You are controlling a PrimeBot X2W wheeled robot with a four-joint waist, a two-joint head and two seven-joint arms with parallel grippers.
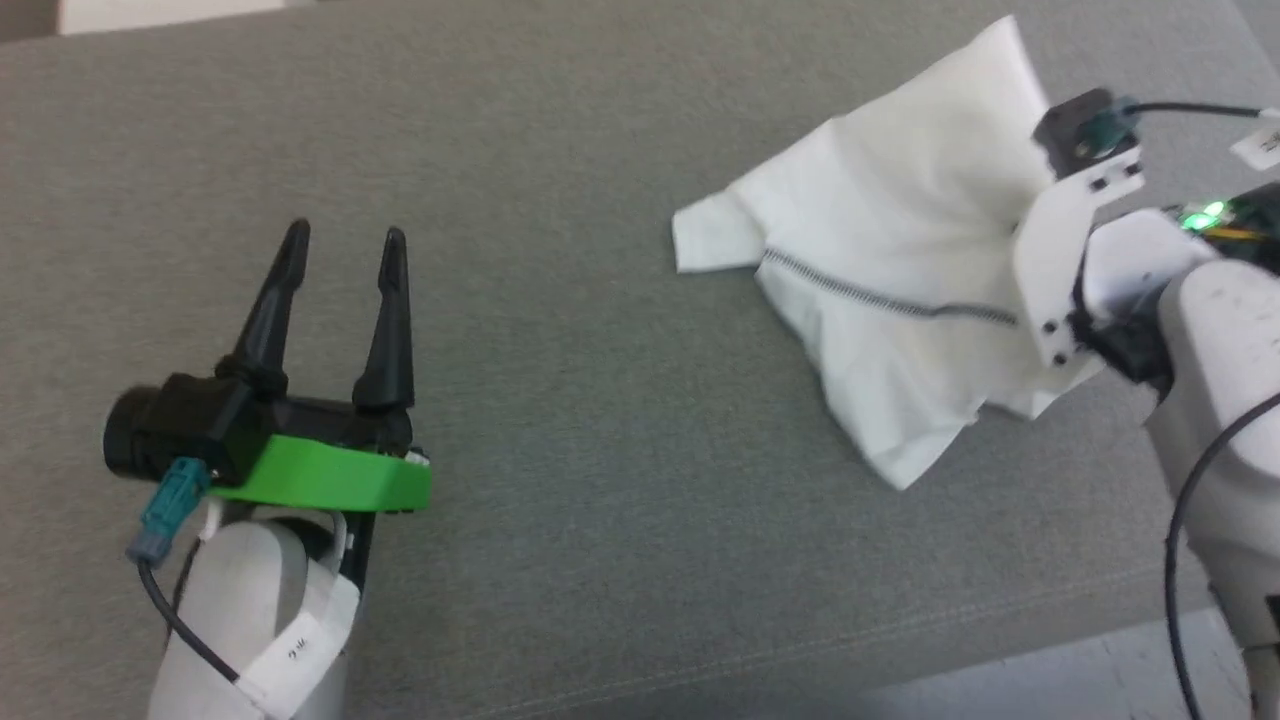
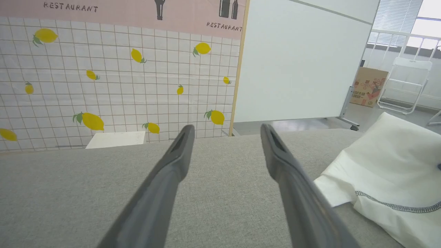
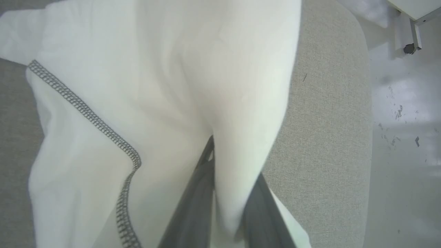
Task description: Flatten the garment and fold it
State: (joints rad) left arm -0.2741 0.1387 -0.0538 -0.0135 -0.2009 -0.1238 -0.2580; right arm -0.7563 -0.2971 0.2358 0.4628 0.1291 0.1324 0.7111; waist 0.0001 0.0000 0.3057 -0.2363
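Our right gripper (image 3: pixel 224 162) is clamped on a raised fold of the white shirt (image 1: pixel 900 260), which we see bunched up toward the right end of the grey upholstered surface (image 1: pixel 560 400), while our left gripper (image 1: pixel 343 240) hangs spread wide, well apart from it.

A grey fabric-covered counter (image 1: pixel 560 420) with a rounded corner has a stitched seam near its front edge. Behind it, a wall covering (image 2: pixel 113 93) printed as white tiles with yellow lemons runs under a pink band (image 2: pixel 131 13) lettered RESTAURANT. A white box (image 2: pixel 115 139) shows just past the counter's far edge. Beside the wall stands a white partition panel (image 2: pixel 303 62) on a castor foot. Farther off are a cardboard box (image 2: pixel 368 86), a white folding chair (image 2: pixel 406 86) and a bright window with blinds (image 2: pixel 399 20). The floor (image 3: pixel 403 155) is pale, glossy and scuffed.
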